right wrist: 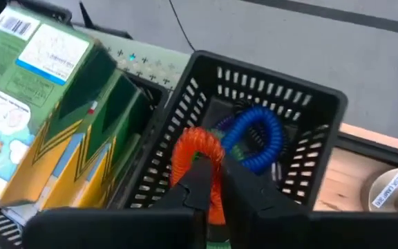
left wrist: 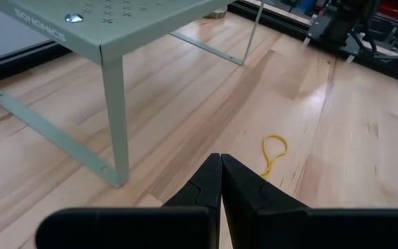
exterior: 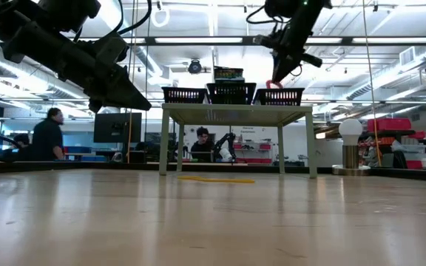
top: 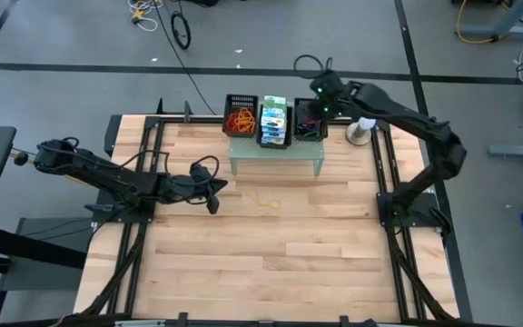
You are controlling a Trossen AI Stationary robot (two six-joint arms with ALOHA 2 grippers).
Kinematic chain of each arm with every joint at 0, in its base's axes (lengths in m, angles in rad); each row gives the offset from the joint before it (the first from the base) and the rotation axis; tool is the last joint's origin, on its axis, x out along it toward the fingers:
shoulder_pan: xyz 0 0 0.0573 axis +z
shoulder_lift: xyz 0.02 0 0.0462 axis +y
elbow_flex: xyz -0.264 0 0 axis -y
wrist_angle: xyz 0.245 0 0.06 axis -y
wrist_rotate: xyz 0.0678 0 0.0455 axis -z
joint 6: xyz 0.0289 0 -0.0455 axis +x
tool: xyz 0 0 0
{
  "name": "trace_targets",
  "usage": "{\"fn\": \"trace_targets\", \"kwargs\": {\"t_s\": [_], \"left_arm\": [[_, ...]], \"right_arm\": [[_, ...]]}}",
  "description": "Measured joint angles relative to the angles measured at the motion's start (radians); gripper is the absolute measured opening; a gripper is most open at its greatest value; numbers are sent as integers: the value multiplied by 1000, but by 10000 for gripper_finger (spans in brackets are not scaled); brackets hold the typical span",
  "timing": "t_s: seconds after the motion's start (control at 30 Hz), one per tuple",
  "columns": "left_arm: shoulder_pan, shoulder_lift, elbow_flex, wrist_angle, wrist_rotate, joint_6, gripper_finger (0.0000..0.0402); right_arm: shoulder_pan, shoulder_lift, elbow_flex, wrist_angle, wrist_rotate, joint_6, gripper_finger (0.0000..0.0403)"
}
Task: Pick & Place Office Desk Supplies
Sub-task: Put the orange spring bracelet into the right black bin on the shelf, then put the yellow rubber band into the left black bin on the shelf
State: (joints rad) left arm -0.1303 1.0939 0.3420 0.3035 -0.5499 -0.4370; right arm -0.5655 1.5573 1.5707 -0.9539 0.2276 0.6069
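Three black baskets stand on the pale green stand (top: 275,156). The left basket (top: 240,115) holds red and orange bands, the middle one (top: 273,121) printed boxes (right wrist: 43,104), and the right one (right wrist: 268,131) a blue coiled band (right wrist: 258,138). My right gripper (right wrist: 211,169) hovers over the right basket, shut on an orange coiled band (right wrist: 197,149). A yellow band (left wrist: 273,149) lies flat on the table in front of the stand. My left gripper (left wrist: 221,162) is shut, with nothing in it, above the table left of the yellow band. My right gripper pinches the orange coiled band (right wrist: 216,200) between its two fingers, which slant down from above. The band is lifted clear: in the low view its free part (exterior: 276,80) hangs just below the fingers, above the right basket's rim (exterior: 281,92).
A white ball-topped object (top: 361,132) stands on the table right of the stand. Black rails (top: 384,173) run along the table's left and right sides. Bare wood (top: 271,263) stretches from the stand to the near edge. People sit in the room beyond.
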Motion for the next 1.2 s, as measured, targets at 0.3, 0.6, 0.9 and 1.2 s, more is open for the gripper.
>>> {"fn": "trace_targets", "kwargs": {"t_s": [0.3, 0.6, 0.9, 1.2], "left_arm": [[0, 0, 0, 9, 29, 18, 11], [-1, 2, 0, 15, 171, 24, 11], [-8, 29, 3, 13, 234, 16, 7], [-47, 275, 188, -131, 195, -37, 5]], "right_arm": [[8, 15, 11, -16, -2, -14, 108], [54, -62, 14, -29, -48, -68, 163], [273, -398, -379, 238, 68, -214, 9], [388, -743, -763, 482, -3, -257, 11]]}}
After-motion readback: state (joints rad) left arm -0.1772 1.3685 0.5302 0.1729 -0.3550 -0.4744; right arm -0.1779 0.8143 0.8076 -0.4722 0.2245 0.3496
